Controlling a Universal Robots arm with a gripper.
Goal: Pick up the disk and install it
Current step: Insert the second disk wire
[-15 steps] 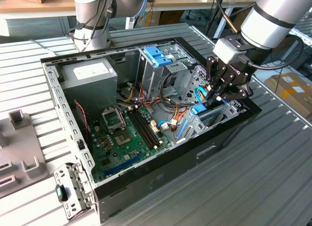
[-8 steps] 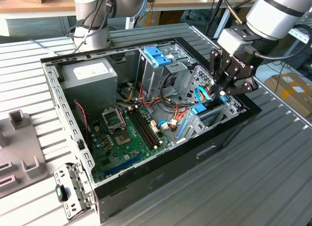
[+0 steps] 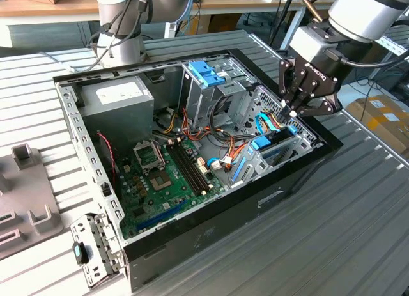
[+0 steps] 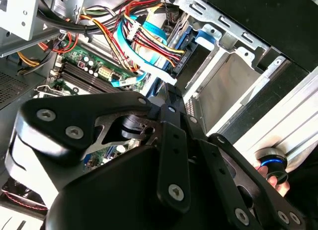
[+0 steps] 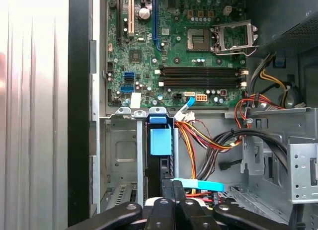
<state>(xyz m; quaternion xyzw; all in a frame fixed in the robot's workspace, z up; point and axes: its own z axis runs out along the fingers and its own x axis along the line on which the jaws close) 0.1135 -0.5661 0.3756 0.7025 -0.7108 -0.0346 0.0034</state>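
The disk point(image 3: 265, 146) stands on edge in the drive cage at the open computer case's corner on the exterior view's right, its blue carrier rails showing. In the first wrist view I look along it: the blue carrier tab point(image 5: 160, 140) sits at its far end in the cage slot. My black gripper point(image 3: 292, 112) hangs just over the disk's near end, fingers shut together with nothing seen between them point(image 5: 173, 188). Whether the fingertips touch the disk I cannot tell. In the second wrist view the gripper point(image 4: 171, 93) points into the cage beside the cables.
Red, yellow and blue cables point(image 5: 208, 140) run right beside the cage. The green motherboard point(image 3: 169, 171) lies on the case floor, the grey power-supply box point(image 3: 118, 98) at the back, a light-blue latch point(image 3: 208, 72) on a metal cage nearby. Another arm's base point(image 3: 121, 27) stands behind.
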